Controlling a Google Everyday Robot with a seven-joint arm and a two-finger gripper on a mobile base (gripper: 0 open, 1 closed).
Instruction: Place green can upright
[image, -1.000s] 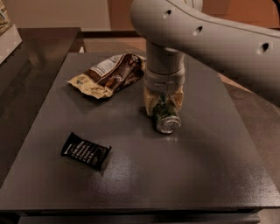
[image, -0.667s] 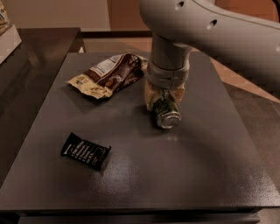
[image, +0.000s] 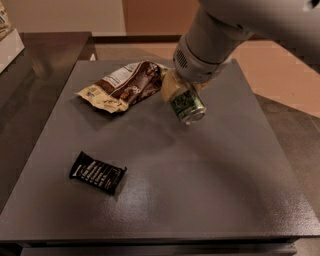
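Status: grasp is done, placement is not.
- The tool (image: 183, 99) is seen over the far middle of the desk (image: 210, 195), closed around the green can (image: 188, 106).
- The can is held tilted, not upright: one silver end is pointed down and towards the camera, and the body is angled back up into the tool. It appears to be carried clear of the desk surface, though the gap cannot be confirmed from this view.
- The can is located just beside the right end of the crumpled snack bag (image: 122, 85), apparently not touching it. The black wrapper (image: 97, 172) is well apart, near the front left.

Left to do, as judged: the can is to be rotated to vertical, set down on its end on open desk, then released without being tipped.
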